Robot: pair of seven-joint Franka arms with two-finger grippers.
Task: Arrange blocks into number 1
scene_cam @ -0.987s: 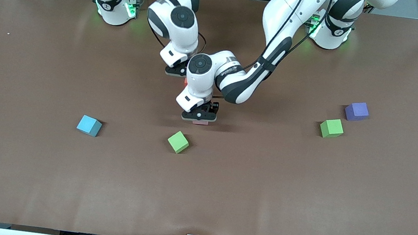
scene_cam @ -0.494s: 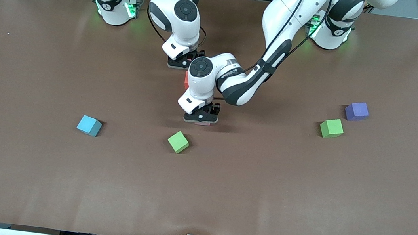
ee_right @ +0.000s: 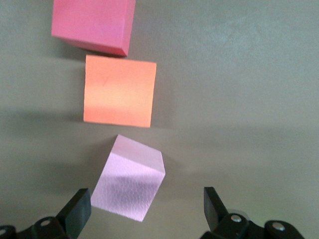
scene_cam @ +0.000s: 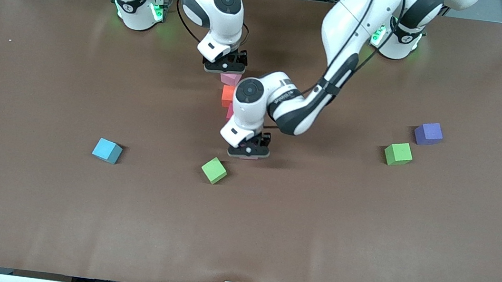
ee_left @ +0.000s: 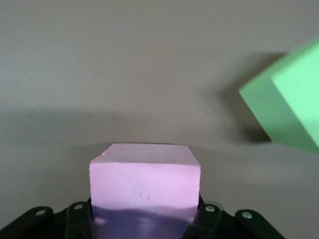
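Three blocks lie in a line running toward the front camera: a light pink block [scene_cam: 230,79] [ee_right: 128,178] turned askew, an orange block [scene_cam: 227,96] [ee_right: 119,91], and a deeper pink block [scene_cam: 230,111] [ee_right: 93,25] partly hidden by the left arm. My right gripper [scene_cam: 224,66] [ee_right: 144,205] hangs open just above the light pink block, touching nothing. My left gripper [scene_cam: 248,153] [ee_left: 144,216] is shut on another pink block [ee_left: 144,174], low over the table beside a green block [scene_cam: 214,170] [ee_left: 289,99].
A light blue block [scene_cam: 106,150] lies toward the right arm's end. A second green block [scene_cam: 398,154] and a purple block [scene_cam: 428,133] lie toward the left arm's end. The two arms are close together over the table's middle.
The right gripper has drawn back toward its base, uncovering the light pink and orange blocks. The left gripper has carried its pink block a little nearer the front camera.
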